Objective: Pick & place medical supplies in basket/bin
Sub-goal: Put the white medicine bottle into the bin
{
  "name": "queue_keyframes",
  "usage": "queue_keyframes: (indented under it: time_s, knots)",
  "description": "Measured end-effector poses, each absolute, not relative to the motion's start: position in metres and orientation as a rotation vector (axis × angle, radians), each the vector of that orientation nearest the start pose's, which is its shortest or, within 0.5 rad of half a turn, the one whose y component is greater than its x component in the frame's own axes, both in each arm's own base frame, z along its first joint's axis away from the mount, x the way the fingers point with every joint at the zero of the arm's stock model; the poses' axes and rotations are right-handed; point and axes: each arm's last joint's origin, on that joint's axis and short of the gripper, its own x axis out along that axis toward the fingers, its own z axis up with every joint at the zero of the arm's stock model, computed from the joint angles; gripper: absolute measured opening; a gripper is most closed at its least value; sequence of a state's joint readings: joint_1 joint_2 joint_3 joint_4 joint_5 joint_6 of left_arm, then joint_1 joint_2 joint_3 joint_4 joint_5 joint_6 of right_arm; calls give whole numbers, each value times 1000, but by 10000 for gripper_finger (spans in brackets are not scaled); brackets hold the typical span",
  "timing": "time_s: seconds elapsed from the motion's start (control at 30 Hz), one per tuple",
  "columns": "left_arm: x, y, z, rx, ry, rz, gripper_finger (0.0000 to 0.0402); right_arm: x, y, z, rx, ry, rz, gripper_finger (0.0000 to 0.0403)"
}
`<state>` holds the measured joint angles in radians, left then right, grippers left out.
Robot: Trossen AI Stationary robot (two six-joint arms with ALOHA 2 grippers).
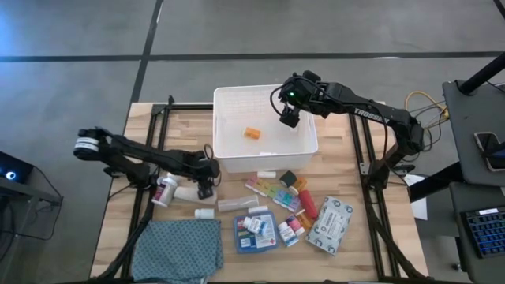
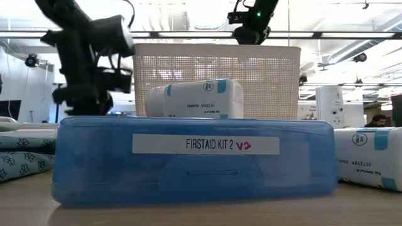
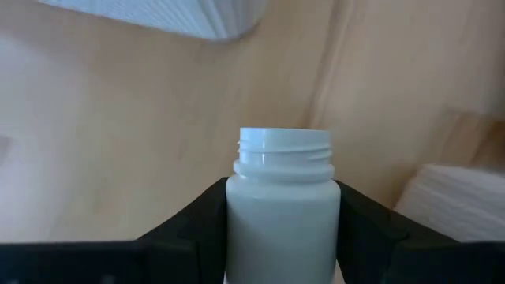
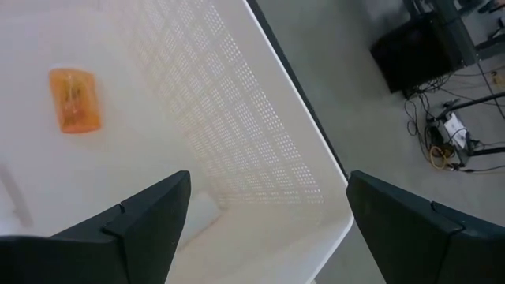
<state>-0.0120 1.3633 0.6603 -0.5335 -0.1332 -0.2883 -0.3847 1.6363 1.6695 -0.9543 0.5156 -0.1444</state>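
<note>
An uncapped white bottle (image 3: 282,213) lies on the wooden table in front of the bin's near left corner. My left gripper (image 1: 207,189) reaches down and is shut on it. The white slotted bin (image 1: 229,154) stands at the far middle with an orange container (image 4: 75,100) on its floor. My right gripper (image 1: 289,118) hangs open above the bin's right half, with nothing between its fingers. Other supplies lie in front of the bin: a pill organiser strip (image 1: 272,193), a blue first-aid box (image 1: 255,233) and a wipes pack (image 1: 331,225). My left gripper pinches the bottle's body (image 3: 237,221) between its two fingers, just below the shoulder and the threaded neck (image 3: 284,150). The fingers (image 3: 197,229) come steeply from above, one on each side. The neck points away from the wrist. The bottle's underside is hidden.
A teal patterned cloth (image 1: 181,248) lies at the near left. A red-labelled white bottle (image 1: 164,189) and a clear tube (image 1: 237,205) lie close to my left gripper. Orange and pink containers (image 1: 296,221) sit between the box and the wipes pack.
</note>
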Motion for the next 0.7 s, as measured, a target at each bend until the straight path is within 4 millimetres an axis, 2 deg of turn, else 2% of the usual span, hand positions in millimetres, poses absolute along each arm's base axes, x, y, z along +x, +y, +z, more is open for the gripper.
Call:
queue_keyframes:
  time_s: [0.17, 0.37, 0.53, 0.7]
  knots:
    - [221, 2, 193, -165, 1248, 341, 159, 307, -140, 361, -209, 1013, -754, 329]
    - [214, 3, 261, -216, 1191, 393, 159, 308, -140, 362, -250, 1020, -733, 329]
    - [208, 3, 333, -295, 979, 396, 160, 308, -140, 363, -271, 1019, -723, 329]
    - [212, 9, 392, -220, 657, 492, 160, 310, -141, 365, -282, 990, -725, 329]
